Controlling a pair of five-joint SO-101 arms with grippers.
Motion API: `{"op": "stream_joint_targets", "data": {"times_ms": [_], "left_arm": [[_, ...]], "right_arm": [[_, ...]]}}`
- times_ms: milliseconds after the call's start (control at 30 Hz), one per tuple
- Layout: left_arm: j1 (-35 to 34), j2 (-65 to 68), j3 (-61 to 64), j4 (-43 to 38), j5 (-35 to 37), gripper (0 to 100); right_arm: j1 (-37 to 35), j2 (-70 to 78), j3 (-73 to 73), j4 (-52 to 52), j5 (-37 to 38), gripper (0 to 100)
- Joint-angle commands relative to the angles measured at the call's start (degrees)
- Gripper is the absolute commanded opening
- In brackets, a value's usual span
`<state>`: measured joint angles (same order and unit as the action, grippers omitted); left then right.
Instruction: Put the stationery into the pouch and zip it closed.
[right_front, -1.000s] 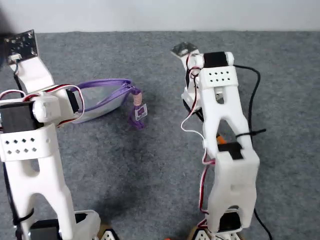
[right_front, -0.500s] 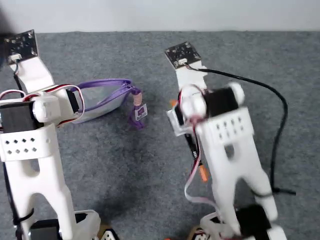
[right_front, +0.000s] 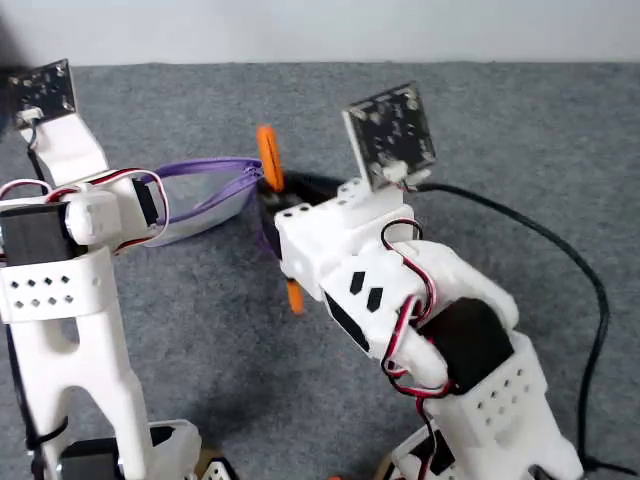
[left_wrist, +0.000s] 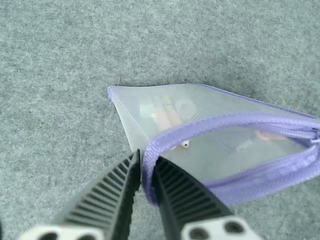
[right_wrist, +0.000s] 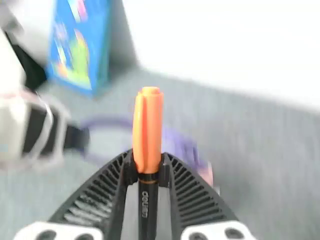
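Robotics test bench, lab or hobby room. Grey felt mat (right_front: 220, 340) over the table, bare white wall (right_front: 300, 30) behind. White printed-plastic arms, servo wires (right_front: 405, 330) and circuit board (right_front: 392, 130) exposed, black cable (right_front: 603, 320) trailing. My right claw (right_wrist: 148, 156) is ribbed printed plastic too. Blue box (right_wrist: 80, 45) stands against the wall.

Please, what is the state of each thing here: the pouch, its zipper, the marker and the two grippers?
pouch: open, with some stationery already inside.
zipper: unzipped.
marker: orange cap on, clamped in the right gripper.
left gripper: shut on the pouch's purple rim.
right gripper: shut on the marker.
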<state>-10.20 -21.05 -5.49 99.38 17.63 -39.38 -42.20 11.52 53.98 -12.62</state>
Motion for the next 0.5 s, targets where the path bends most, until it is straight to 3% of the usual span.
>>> {"op": "stream_joint_targets", "data": {"times_ms": [0,200,467], "left_arm": [[0.3,-0.4,-2.7,0.6,0.4,1],[0.4,-0.1,-2.7,0.6,0.4,1],[0.4,0.0,-2.5,0.2,0.4,1]], "right_arm": [[-0.6,-2.9,7.6,-22.1,2.8,0.8],[-1.5,3.5,13.3,-49.8,8.0,0.8],[-1.6,18.0,13.4,-68.8,8.5,0.8]]}}
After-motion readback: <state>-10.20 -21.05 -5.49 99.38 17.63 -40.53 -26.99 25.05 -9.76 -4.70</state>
